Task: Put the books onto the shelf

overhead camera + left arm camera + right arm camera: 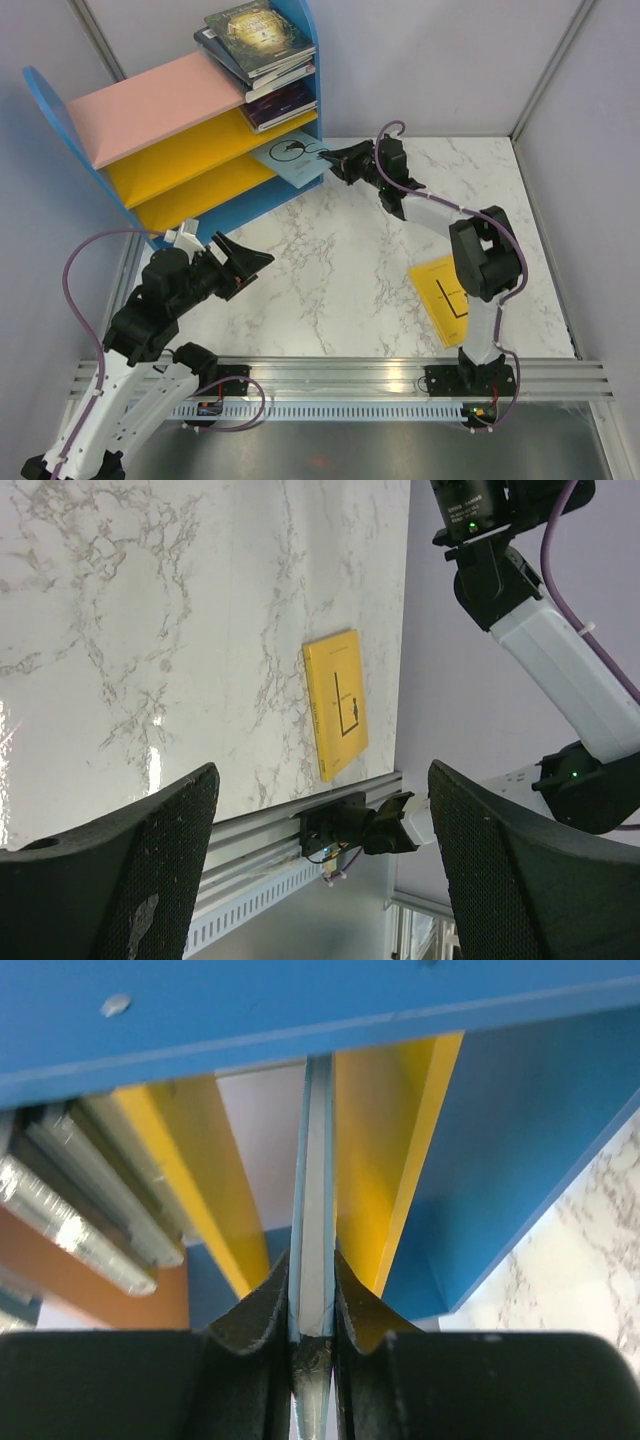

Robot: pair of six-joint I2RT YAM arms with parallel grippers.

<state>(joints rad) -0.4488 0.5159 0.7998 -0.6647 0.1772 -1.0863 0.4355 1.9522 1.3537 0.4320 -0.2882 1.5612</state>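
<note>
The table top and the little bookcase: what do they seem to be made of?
Table top: polished marble or a marble-look laminate, I can't tell which; white, grey veins, shiny glare. Bookcase: probably painted wood or fibreboard; flat, matte, evenly coloured boards.

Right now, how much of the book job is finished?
Done: books stacked on the shelf. In hand: the right gripper pinches the pale blue book at the shelf's lower opening. Remaining: the yellow book lies on the table; the left gripper is open, empty.
</note>
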